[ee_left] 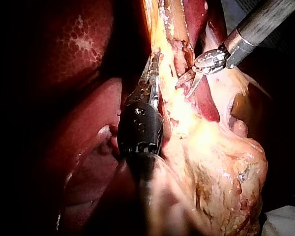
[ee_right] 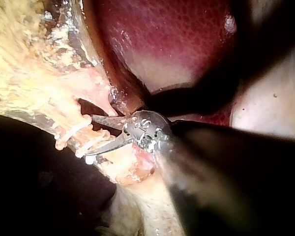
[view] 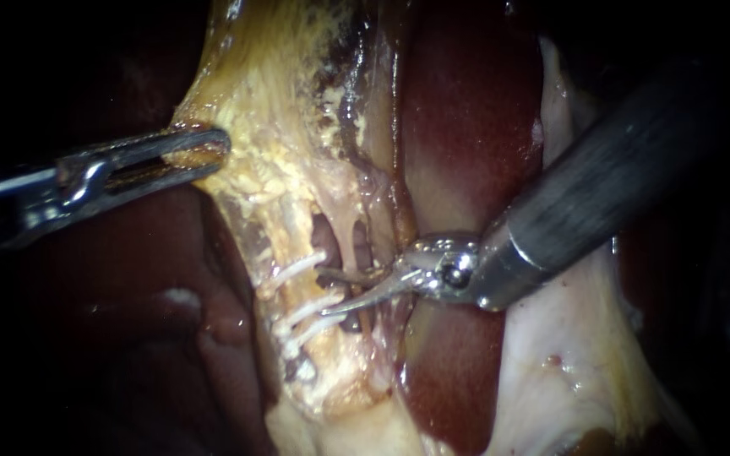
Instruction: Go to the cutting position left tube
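While the cut is not yet lined up, right instrument (view: 324, 293): end effector apart, tips pointing toward the endoscope view's left, nothing clamped.
Left tube (view: 279, 253): just ahead of those tips; cannot tell whether it already sits between them.
Tube axis: up-down in the endoscope view, crosswise to the jaws.
Clips (view: 310, 308): white, set across the tube.
Nearer arm: right.
Left instrument (view: 200, 152): well apart from the tube, end effector clamped on yellow tissue (view: 272, 110).
Writing: none legible.

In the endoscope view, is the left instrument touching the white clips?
No, the left instrument holds the yellowish tissue apart from the white clips; only the right instrument is at them.
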Tool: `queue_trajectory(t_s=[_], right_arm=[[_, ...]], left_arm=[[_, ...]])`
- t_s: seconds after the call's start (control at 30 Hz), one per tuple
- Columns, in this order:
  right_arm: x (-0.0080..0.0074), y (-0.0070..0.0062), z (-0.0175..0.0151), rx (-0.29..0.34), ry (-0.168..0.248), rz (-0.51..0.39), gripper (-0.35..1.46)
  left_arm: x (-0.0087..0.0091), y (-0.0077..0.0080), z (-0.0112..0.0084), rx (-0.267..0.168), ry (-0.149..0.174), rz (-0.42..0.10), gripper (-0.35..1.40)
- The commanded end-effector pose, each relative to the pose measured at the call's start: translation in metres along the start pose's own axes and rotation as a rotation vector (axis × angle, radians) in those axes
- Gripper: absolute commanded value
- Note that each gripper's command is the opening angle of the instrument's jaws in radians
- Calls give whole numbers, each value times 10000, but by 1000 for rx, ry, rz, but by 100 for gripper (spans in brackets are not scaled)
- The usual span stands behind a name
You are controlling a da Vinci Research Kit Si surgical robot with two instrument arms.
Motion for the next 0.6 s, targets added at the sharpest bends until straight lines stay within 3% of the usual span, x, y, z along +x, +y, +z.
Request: queue_trajectory(t_s=[0.03, 0.33, 0.6], right_arm=[[1, -2, 2, 17, 8, -1, 143], [13, -11, 18, 127, 35, -37, 140], [21, -14, 29, 188, 37, -98, 135]], left_arm=[[0, 0, 0, 0, 0, 0, -35], [0, 0, 0, 0, 0, 0, -35], [0, 0, 0, 0, 0, 0, -35]])
